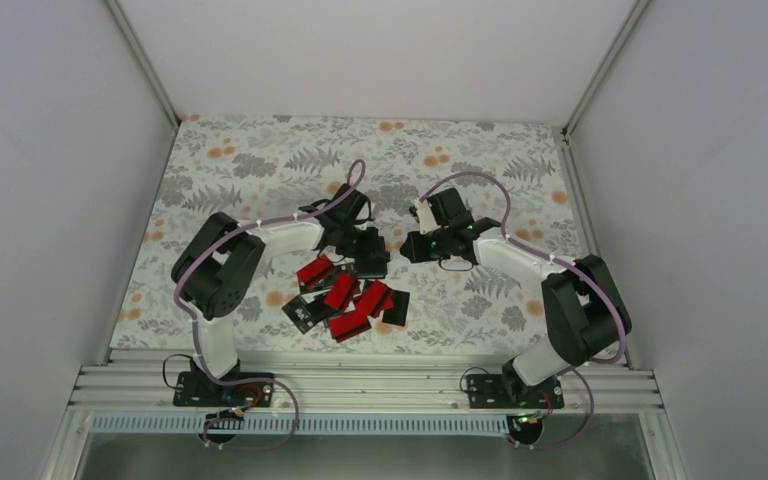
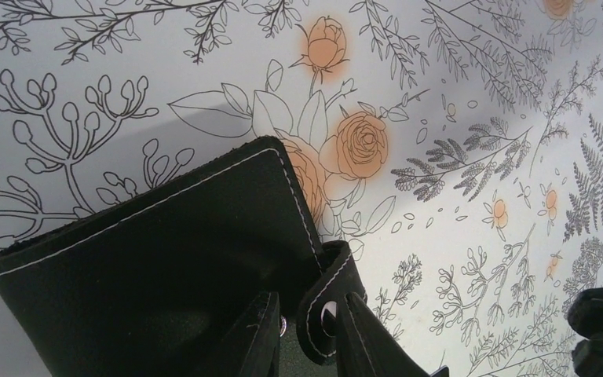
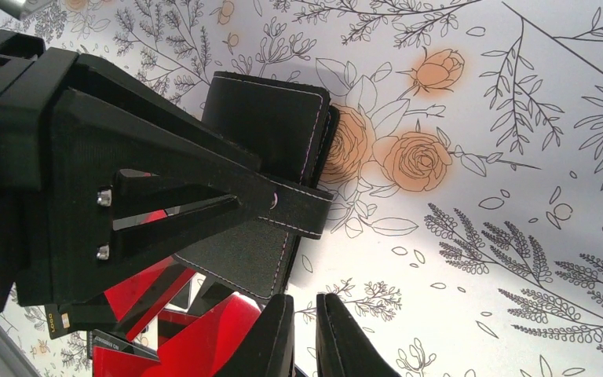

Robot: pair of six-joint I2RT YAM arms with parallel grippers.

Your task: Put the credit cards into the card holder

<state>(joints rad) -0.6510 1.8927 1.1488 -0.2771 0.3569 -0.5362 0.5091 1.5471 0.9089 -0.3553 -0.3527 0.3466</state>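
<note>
Seen from above, a floral-patterned tabletop (image 1: pixel 260 170) fills the floor of a white-walled enclosure, with two black and white arms reaching in from the near edge towards its middle. The credit cards (image 1: pixel 346 300), some bright red and some black, lie in a loose overlapping pile near the centre, slightly towards the near side. The card holder (image 3: pixel 267 118), a black case with pale stitching along its edges, sits at the far right edge of that pile, between the two arms' ends. The left gripper (image 2: pixel 312 308) is at the holder, with its fingers drawn in close on either side of the short strap tab (image 2: pixel 326 310) that sticks out from the holder's edge, closing on it. A small round snap shows on the tab. Whether the holder rests flat on the tabletop or is tipped up cannot be told. The right gripper (image 3: pixel 305 302) hangs just to the right of the holder, apart from it. Its fingers are pressed almost together, leaving only a thin slit with nothing between them. In the right wrist view, red cards show to the left of those fingers, under the left gripper's body.
</note>
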